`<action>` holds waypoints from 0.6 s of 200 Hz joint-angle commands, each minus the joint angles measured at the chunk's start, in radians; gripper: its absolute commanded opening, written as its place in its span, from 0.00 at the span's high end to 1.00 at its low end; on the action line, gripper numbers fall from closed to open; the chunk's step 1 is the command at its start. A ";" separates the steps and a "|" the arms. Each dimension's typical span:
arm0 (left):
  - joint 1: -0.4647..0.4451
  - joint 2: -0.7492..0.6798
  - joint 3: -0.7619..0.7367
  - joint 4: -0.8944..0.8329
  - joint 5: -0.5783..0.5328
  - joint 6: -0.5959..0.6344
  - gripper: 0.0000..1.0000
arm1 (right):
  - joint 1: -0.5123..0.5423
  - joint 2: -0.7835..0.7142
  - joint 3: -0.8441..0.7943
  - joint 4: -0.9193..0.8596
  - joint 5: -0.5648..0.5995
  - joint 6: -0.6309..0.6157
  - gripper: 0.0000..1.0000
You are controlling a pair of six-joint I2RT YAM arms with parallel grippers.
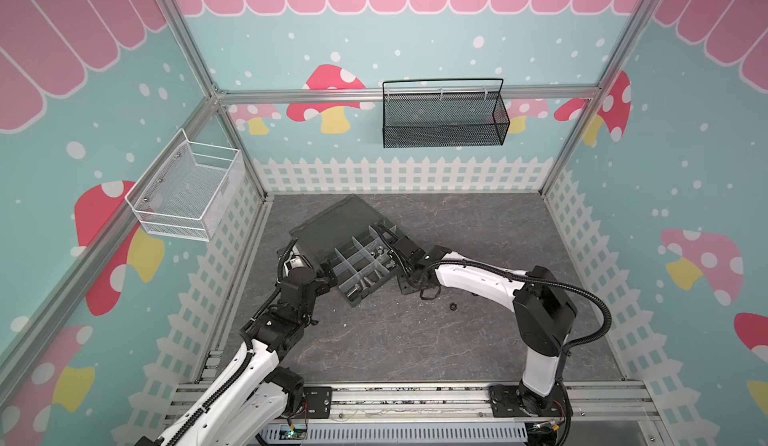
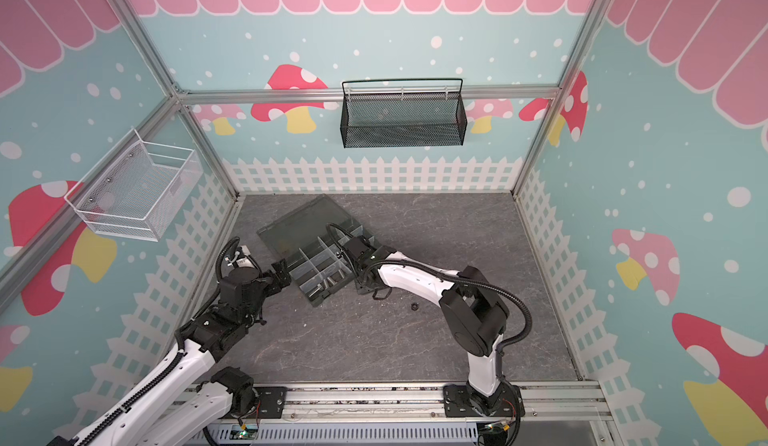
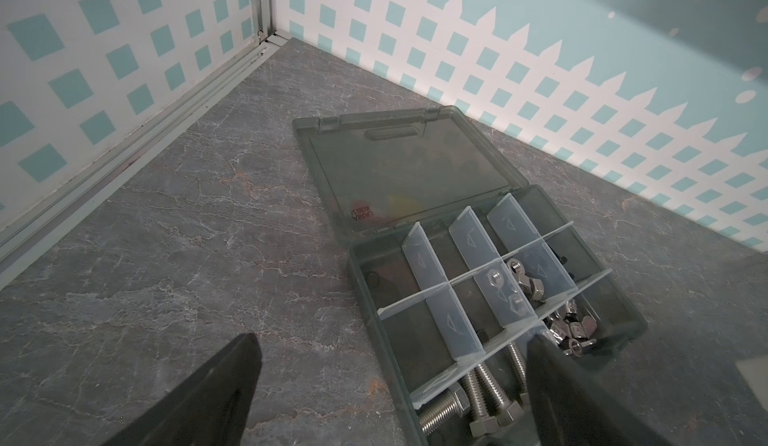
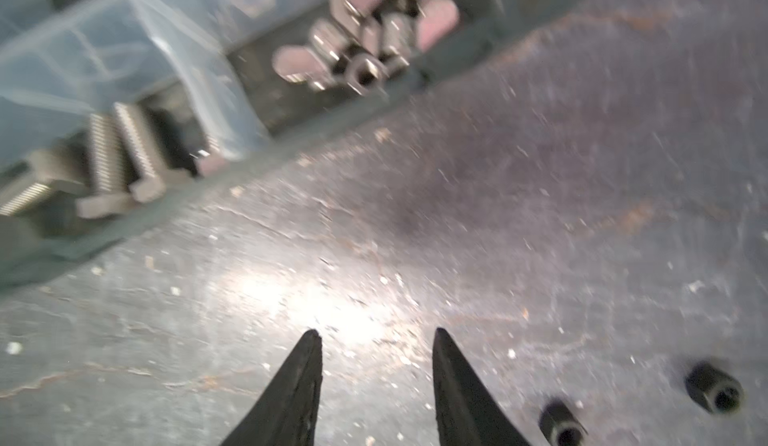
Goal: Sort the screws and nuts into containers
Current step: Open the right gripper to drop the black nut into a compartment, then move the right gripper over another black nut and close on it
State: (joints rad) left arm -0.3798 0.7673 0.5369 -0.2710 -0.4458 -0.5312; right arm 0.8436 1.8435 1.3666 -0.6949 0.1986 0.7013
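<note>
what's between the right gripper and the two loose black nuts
Nothing: in the right wrist view only bare tabletop separates the right gripper from the black nuts.

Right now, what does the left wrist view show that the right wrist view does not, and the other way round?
Only the left wrist view: the open lid and the fence-patterned walls. Only the right wrist view: two black nuts loose on the table, near the open right gripper. Both: silver screws and winged nuts in neighbouring compartments.
</note>
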 commanded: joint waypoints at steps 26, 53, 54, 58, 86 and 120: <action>0.008 0.013 -0.014 0.021 0.021 -0.013 0.00 | -0.048 -0.127 -0.165 -0.038 -0.057 0.101 0.51; 0.010 0.014 -0.017 0.024 0.021 -0.016 0.00 | -0.077 -0.178 -0.247 -0.038 -0.092 0.120 0.47; 0.009 0.015 -0.018 0.024 0.022 -0.016 0.00 | -0.079 -0.179 -0.247 -0.038 -0.095 0.120 0.47; 0.009 0.015 -0.017 0.024 0.022 -0.016 0.00 | -0.083 -0.185 -0.261 -0.038 -0.099 0.121 0.46; 0.011 0.018 -0.016 0.026 0.025 -0.018 0.00 | -0.118 -0.217 -0.325 -0.038 -0.133 0.123 0.42; 0.012 0.023 -0.017 0.027 0.031 -0.024 0.00 | -0.152 -0.235 -0.369 -0.036 -0.160 0.113 0.42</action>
State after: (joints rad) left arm -0.3740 0.7834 0.5365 -0.2634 -0.4232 -0.5354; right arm 0.7082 1.6367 1.0233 -0.7162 0.0692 0.7986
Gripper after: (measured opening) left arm 0.991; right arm 0.586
